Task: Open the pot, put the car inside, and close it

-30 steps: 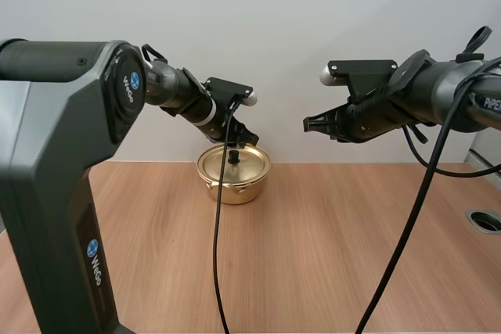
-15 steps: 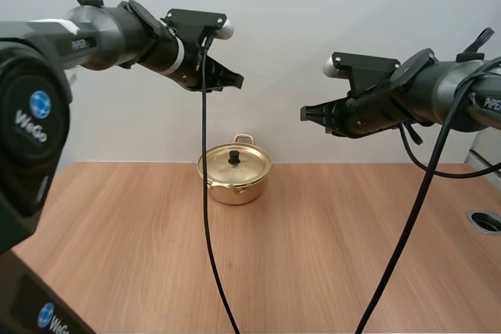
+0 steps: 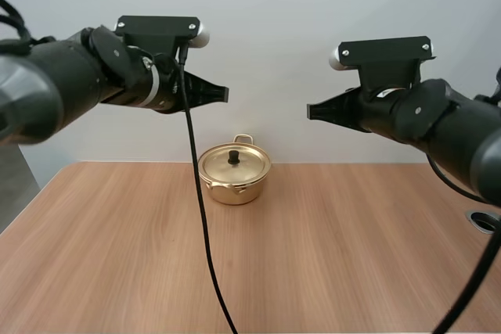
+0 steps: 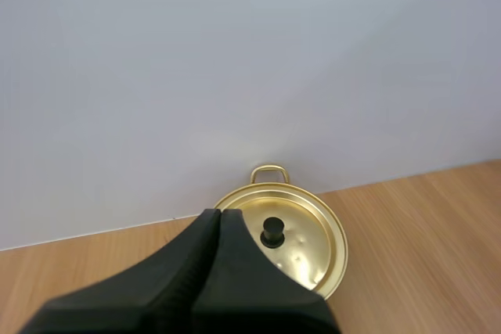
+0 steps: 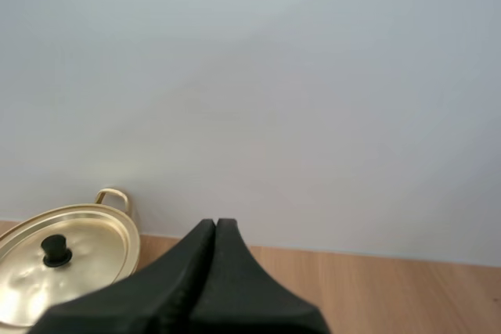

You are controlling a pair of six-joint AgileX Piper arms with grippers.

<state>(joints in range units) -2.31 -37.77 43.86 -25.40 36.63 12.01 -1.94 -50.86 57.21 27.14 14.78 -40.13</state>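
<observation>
Pot [image 3: 235,185], lid [image 3: 243,166] on, far-centre of table [image 3: 313,256], by the wall; left gripper [image 3: 221,94] and right gripper [image 3: 311,111] both pressed together, high above it; risk: descending unspread onto the small knob [image 3: 233,157] would likely shove the light pot aside

No text, label, brand, number or sign can be read here. The pot [image 3: 235,187] and its lid [image 3: 249,167] bear no legible mark.
</observation>
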